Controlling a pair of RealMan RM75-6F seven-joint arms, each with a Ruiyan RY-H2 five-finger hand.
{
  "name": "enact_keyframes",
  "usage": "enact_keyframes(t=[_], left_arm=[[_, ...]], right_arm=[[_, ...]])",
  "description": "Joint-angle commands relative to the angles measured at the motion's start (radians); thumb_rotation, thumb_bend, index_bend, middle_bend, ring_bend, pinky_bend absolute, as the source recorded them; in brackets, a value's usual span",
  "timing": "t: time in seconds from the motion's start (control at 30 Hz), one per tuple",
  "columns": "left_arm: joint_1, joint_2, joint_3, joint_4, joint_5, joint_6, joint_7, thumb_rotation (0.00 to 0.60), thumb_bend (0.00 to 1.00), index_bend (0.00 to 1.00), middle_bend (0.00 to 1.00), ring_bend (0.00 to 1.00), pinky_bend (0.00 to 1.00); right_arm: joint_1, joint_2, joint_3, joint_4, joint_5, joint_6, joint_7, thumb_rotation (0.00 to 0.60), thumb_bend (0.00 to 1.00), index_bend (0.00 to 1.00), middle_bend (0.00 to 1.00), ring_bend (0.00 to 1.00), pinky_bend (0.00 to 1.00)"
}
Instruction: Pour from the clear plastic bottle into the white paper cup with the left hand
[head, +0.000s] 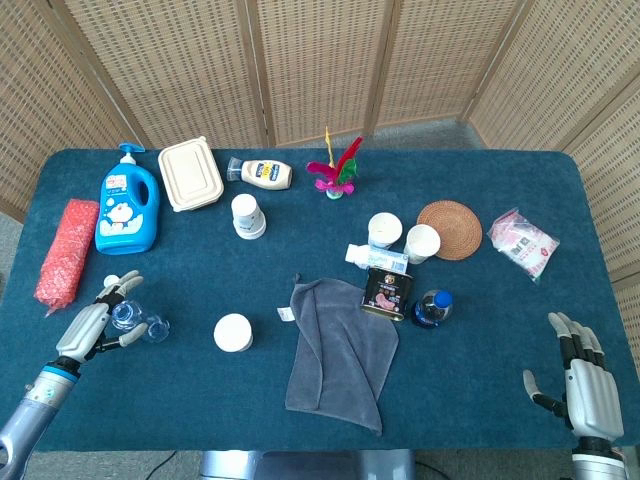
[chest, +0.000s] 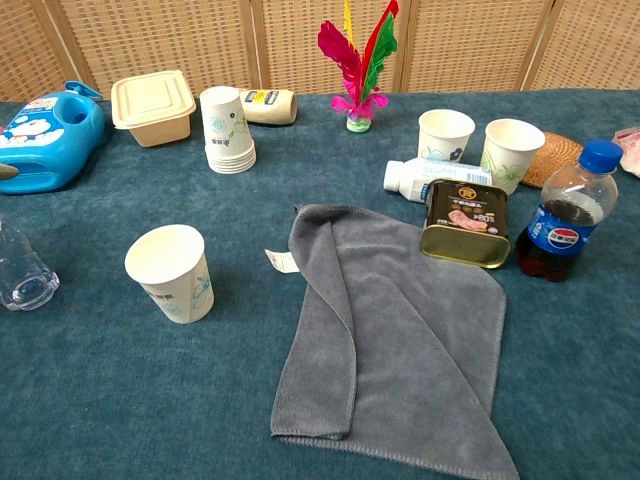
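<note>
Woven wicker screens stand behind a dark blue cloth-covered table (head: 500, 330). At the near left edge, the left hand (head: 92, 324) rests with its fingers spread open on either side of a clear plastic bottle (head: 138, 322), which stands upright; in the chest view only the bottle's end shows at the left border. An upright white paper cup (chest: 170, 272) stands a little to the right of the bottle, apart from it. Just right of the cup lies a crumpled grey cloth (chest: 390, 330). At the near right corner, the right hand (head: 581, 378) hangs with fingers spread, holding nothing.
</note>
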Motion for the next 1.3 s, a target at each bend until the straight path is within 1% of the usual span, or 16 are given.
enact_keyframes(t=[0.03, 0.37, 0.87, 1.3], left_arm=[[0.0, 0.0, 0.0, 0.001, 0.002, 0.002, 0.0, 0.139, 0.22, 0.0, 0.0, 0.0, 0.0], [0.0, 0.008, 0.006, -0.008, 0.017, 0.018, -0.01, 0.086, 0.21, 0.0, 0.0, 0.0, 0.0], [0.001, 0.04, 0.01, -0.048, 0.029, 0.041, 0.0, 0.085, 0.21, 0.0, 0.0, 0.0, 0.0], [0.017, 0.063, 0.0, -0.069, 0.025, 0.084, -0.053, 0.084, 0.21, 0.0, 0.0, 0.0, 0.0]], right_arm=[[0.0, 0.0, 0.0, 0.0, 0.001, 0.0, 0.0, 0.6, 0.39, 0.0, 0.03, 0.0, 0.0], [0.0, 0.0, 0.001, 0.002, 0.001, 0.0, 0.003, 0.6, 0.4, 0.0, 0.03, 0.0, 0.0], [-0.004, 0.0, 0.001, 0.006, -0.001, 0.002, 0.011, 0.6, 0.4, 0.0, 0.03, 0.0, 0.0], [-0.001, 0.002, 0.001, -0.004, -0.004, 0.001, -0.001, 0.6, 0.39, 0.0, 0.03, 0.0, 0.0]])
